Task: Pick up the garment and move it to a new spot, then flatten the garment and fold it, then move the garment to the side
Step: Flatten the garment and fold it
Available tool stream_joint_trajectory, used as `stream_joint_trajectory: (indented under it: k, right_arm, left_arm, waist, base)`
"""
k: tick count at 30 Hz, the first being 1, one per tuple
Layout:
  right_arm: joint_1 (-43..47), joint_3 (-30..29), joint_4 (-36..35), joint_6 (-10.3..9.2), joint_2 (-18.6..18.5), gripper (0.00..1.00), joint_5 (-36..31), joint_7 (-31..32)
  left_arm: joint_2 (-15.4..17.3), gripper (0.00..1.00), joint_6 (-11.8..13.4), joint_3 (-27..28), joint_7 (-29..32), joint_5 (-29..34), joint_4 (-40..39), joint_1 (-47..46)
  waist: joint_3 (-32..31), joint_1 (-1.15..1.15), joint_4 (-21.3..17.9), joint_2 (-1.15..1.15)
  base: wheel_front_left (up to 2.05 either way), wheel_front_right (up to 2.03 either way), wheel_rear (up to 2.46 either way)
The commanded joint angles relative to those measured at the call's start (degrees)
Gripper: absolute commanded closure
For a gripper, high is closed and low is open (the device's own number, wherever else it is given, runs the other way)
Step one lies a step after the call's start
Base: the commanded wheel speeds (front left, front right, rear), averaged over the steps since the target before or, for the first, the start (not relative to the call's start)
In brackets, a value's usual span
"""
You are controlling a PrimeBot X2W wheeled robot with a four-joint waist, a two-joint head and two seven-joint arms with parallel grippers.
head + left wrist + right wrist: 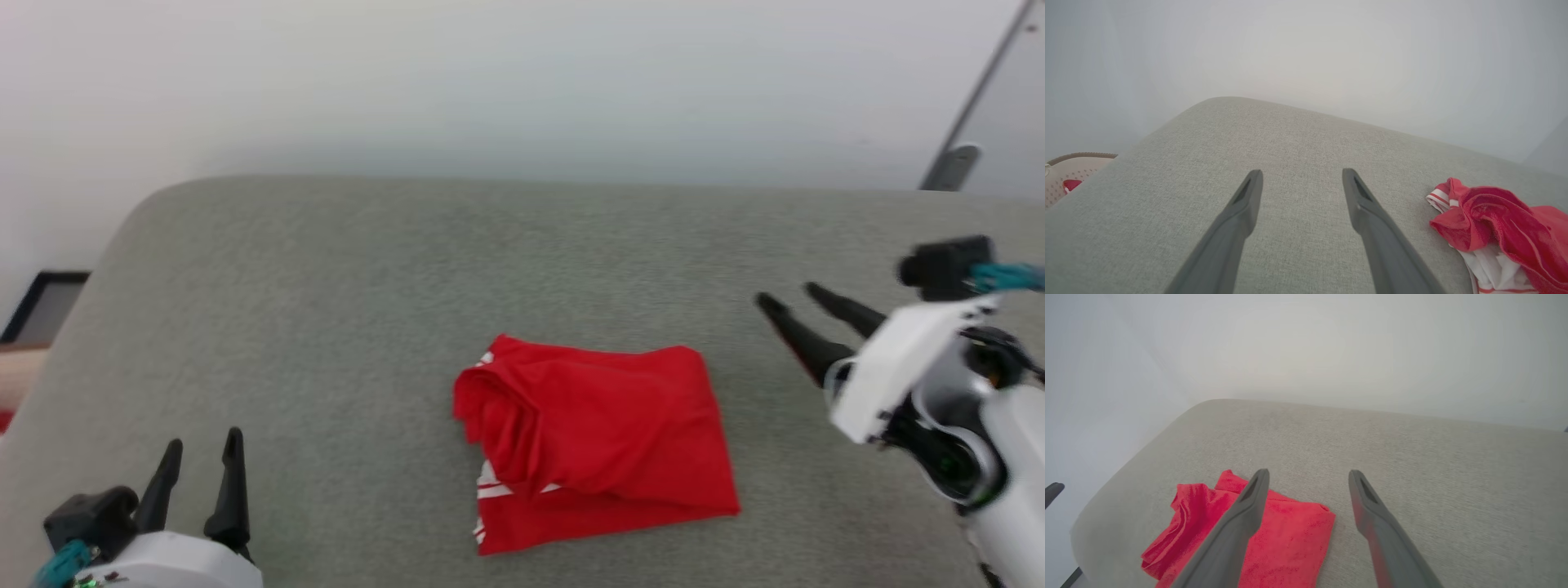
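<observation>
The garment point(600, 445) is a red T-shirt folded into a rough rectangle, lying in the middle of the grey padded surface point(326, 310), with white striped trim peeking out at its left edge. My left gripper point(200, 453) hovers open at the lower left, well clear of the cloth. My right gripper point(788, 302) hovers open to the right of the garment, fingers pointing up-left, nothing between them. In the left wrist view the garment point(1502, 228) lies to the right of the open left gripper point(1300, 179). In the right wrist view the garment point(1286, 539) lies below and left of the open right gripper point(1308, 479).
A pale wall stands behind the surface's rounded far edge. A dark-framed object point(45, 306) sits at the far left, beyond the surface. A beige perforated basket point(1073, 173) with something red in it shows beyond the left edge. A grey post point(955, 159) stands at the upper right.
</observation>
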Motion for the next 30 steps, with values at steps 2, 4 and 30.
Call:
stream_joint_trajectory:
  k: [2, 4, 30]
  right_arm:
    - [2.26, -1.18, -0.42, -0.1, -1.39, 0.0, 0.35, -3.75]
    - [3.66, -1.62, -0.73, -0.1, -2.79, 0.0, -0.42, -7.33]
    - [17.45, -8.64, 5.78, -0.1, -6.68, 0.0, -8.61, -30.53]
  left_arm:
    - [0.24, 0.0, 0.43, 0.53, 0.04, 0.83, -0.43, 1.18]
    - [0.29, 0.0, 0.39, 1.31, 0.03, 0.84, -0.6, 1.7]
    - [-2.62, 0.0, -3.57, 11.37, 0.02, 6.45, 0.32, 6.03]
  waist:
    - [-1.09, 0.0, -3.54, 0.0]
    - [-1.21, 0.0, -4.51, 0.0]
    - [-2.46, 0.0, -7.8, 0.0]
  base:
    - [0.0, 0.0, 0.0]
    - [0.0, 0.0, 0.0]
    - [0.0, 0.0, 0.0]
